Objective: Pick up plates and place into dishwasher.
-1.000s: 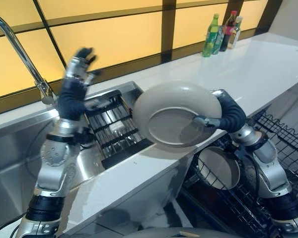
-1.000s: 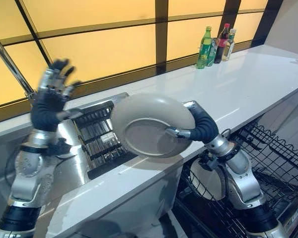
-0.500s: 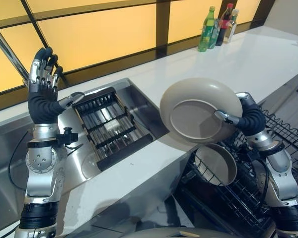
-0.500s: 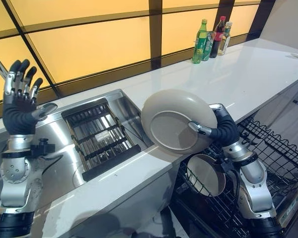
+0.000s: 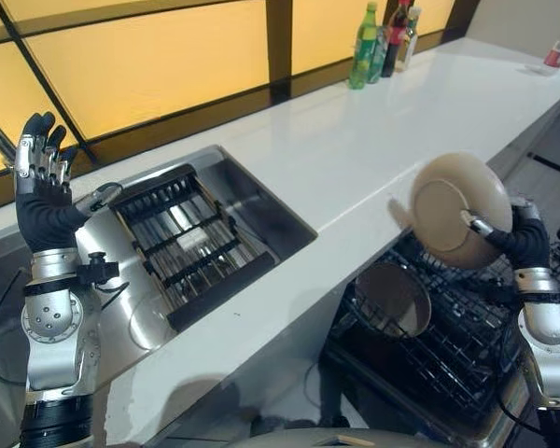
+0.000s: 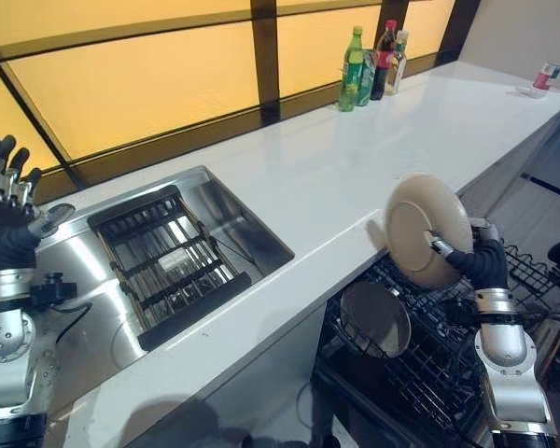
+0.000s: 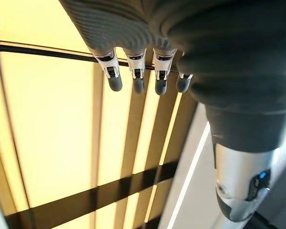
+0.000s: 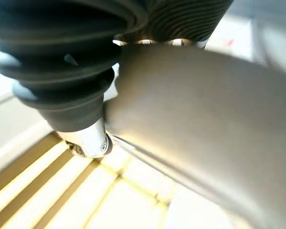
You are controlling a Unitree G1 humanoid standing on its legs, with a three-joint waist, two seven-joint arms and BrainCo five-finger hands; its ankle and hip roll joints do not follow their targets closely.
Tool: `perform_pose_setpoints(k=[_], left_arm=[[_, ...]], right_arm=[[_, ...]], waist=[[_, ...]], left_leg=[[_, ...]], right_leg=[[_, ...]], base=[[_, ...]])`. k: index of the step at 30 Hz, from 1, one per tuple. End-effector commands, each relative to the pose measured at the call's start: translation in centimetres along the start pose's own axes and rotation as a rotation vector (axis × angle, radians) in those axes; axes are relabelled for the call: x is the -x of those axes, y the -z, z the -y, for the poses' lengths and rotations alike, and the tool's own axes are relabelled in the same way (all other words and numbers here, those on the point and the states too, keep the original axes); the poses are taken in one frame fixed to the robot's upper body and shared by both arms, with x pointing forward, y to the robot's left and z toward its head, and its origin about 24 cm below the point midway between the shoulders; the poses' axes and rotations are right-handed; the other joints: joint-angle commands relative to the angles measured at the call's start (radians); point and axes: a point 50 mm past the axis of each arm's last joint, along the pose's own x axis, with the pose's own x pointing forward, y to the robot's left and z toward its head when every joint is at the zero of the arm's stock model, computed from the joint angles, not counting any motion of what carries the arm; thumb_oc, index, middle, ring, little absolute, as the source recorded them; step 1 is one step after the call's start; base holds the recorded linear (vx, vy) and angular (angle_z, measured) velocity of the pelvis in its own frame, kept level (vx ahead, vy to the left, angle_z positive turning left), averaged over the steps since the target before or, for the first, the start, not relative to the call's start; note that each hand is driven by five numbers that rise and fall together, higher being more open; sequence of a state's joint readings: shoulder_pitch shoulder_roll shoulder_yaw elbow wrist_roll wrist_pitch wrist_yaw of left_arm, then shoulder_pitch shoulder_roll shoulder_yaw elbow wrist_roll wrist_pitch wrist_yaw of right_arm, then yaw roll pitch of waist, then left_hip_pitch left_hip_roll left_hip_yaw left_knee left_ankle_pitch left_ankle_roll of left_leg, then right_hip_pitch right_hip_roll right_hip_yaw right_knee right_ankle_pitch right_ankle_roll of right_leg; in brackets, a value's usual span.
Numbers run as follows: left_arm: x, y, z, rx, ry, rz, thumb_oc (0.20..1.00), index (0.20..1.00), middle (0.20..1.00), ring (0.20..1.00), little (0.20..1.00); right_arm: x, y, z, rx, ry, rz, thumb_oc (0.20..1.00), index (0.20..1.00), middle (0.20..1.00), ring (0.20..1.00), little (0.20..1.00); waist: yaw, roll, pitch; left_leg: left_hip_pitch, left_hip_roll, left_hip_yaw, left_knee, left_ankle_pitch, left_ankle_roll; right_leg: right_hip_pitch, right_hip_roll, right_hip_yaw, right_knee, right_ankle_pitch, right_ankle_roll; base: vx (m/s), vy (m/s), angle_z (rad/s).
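Observation:
My right hand (image 5: 515, 245) is shut on a beige plate (image 5: 453, 219), pinching its rim so the plate stands on edge, underside facing me, above the open dishwasher rack (image 5: 429, 345). The same plate (image 8: 205, 119) fills the space past the thumb in the right wrist view. A second beige plate (image 5: 394, 299) stands upright in the black wire rack just below it. My left hand (image 5: 39, 191) is raised above the sink (image 5: 261, 201) at the left, fingers (image 7: 136, 78) straight and spread, holding nothing.
A black dish drainer (image 5: 191, 243) lies in the steel sink. The white counter (image 5: 392, 121) runs to the right, with several bottles (image 5: 383, 42) at its far end against the amber window panels. A small bottle with a red cap (image 5: 553, 54) stands far right.
The right hand has carried the plate rightward and down from over the counter edge to above the dishwasher rack. The camera has turned to the right; the left hand stays raised and open.

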State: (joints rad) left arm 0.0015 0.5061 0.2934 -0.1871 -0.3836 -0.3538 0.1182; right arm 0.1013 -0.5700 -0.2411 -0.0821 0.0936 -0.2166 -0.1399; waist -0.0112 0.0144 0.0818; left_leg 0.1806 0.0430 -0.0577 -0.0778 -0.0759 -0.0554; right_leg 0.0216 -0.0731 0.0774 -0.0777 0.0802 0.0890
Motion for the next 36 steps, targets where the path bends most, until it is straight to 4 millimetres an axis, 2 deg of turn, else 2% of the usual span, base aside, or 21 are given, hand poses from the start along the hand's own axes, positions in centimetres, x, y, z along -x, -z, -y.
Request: perform_pose_setpoints(k=[1,8,12,15,16,18,22,25,31,36], left_arm=[[-0.9,-0.7,-1.3,-0.089,0.014,0.027,1.000,1.000,1.000,1.000,1.000],[-0.9,-0.4,-2.6,-0.111,-0.019,-0.011,1.000,1.000,1.000,1.000,1.000],[-1.3,-0.4,-2.6,-0.116,-0.014,-0.010,1.000,1.000,1.000,1.000,1.000],[-2.8,-0.8,-1.9,-0.132,0.006,0.018,1.000,1.000,1.000,1.000,1.000],[-3.3,-1.0,-1.6,-0.140,0.010,0.026,1.000,1.000,1.000,1.000,1.000],[-3.7,-0.8,-1.1,-0.152,0.003,0.023,1.000,1.000,1.000,1.000,1.000],[-3.8,-0.9,-0.9,-0.164,-0.010,0.031,1.000,1.000,1.000,1.000,1.000],[-4.4,-1.3,-0.5,-0.147,-0.045,0.084,1.000,1.000,1.000,1.000,1.000],[-5.3,-1.9,0.6,-0.129,-0.071,0.140,1.000,1.000,1.000,1.000,1.000],[-5.0,-1.8,0.8,-0.124,-0.094,0.143,1.000,1.000,1.000,1.000,1.000]], right_arm=[[-1.5,-1.0,2.3,0.137,0.097,0.063,0.200,0.200,0.200,0.200,0.200],[-1.3,1.0,2.7,0.178,0.148,-0.031,0.200,0.200,0.200,0.200,0.200],[-1.2,1.9,1.8,0.183,0.127,-0.052,0.200,0.200,0.200,0.200,0.200],[-1.7,2.5,0.5,0.205,0.107,-0.053,0.200,0.200,0.200,0.200,0.200],[-1.9,2.6,0.2,0.195,0.104,-0.057,0.200,0.200,0.200,0.200,0.200],[-2.2,2.8,0.1,0.198,0.098,-0.067,0.200,0.200,0.200,0.200,0.200],[-2.6,2.6,-0.2,0.193,0.106,-0.065,0.200,0.200,0.200,0.200,0.200],[-3.9,1.4,-0.2,0.207,0.119,-0.004,0.200,0.200,0.200,0.200,0.200],[-6.6,-0.6,0.6,0.257,0.144,0.086,0.200,0.200,0.200,0.200,0.200],[-7.5,-1.3,0.9,0.318,0.105,0.112,0.200,0.200,0.200,0.200,0.200]], waist=[[-0.012,-0.020,-0.047],[0.005,-0.029,-0.015],[0.020,-0.040,0.023],[0.018,-0.044,0.060],[0.016,-0.041,0.077],[0.026,-0.046,0.085],[0.043,-0.037,0.098],[0.038,-0.012,0.153],[0.030,0.031,0.233],[0.026,0.045,0.258]], left_leg=[[-0.152,-0.084,-0.043,0.102,0.008,0.056],[-0.170,-0.107,-0.049,0.144,-0.007,0.083],[-0.195,-0.117,-0.064,0.178,-0.016,0.081],[-0.211,-0.102,-0.074,0.204,-0.038,0.067],[-0.222,-0.089,-0.078,0.219,-0.043,0.067],[-0.262,-0.081,-0.081,0.255,-0.048,0.056],[-0.312,-0.050,-0.105,0.262,-0.035,0.027],[-0.386,-0.030,-0.120,0.269,-0.004,0.001],[-0.477,-0.009,-0.142,0.271,0.049,-0.029],[-0.500,0.002,-0.138,0.266,0.071,-0.043]], right_leg=[[-0.025,-0.004,0.007,0.183,-0.148,0.029],[-0.077,-0.002,-0.015,0.301,-0.163,0.044],[-0.097,-0.041,0.011,0.266,-0.114,0.073],[-0.132,-0.082,0.052,0.215,-0.034,0.101],[-0.160,-0.077,0.062,0.239,-0.038,0.106],[-0.151,-0.086,0.041,0.221,-0.051,0.115],[-0.158,-0.077,0.001,0.203,-0.077,0.096],[-0.209,-0.060,-0.016,0.220,-0.094,0.070],[-0.288,-0.032,-0.060,0.261,-0.117,0.028],[-0.307,-0.023,-0.082,0.278,-0.133,0.007]], base=[[0.04,0.056,-0.16],[0.04,0.016,-0.11],[0.02,-0.186,-0.15],[-0.02,-0.349,0.00],[-0.04,-0.336,0.03],[-0.03,-0.311,0.07],[-0.06,-0.275,0.08],[-0.24,-0.197,0.12],[-0.13,-0.133,0.14],[0.03,-0.068,0.04]])
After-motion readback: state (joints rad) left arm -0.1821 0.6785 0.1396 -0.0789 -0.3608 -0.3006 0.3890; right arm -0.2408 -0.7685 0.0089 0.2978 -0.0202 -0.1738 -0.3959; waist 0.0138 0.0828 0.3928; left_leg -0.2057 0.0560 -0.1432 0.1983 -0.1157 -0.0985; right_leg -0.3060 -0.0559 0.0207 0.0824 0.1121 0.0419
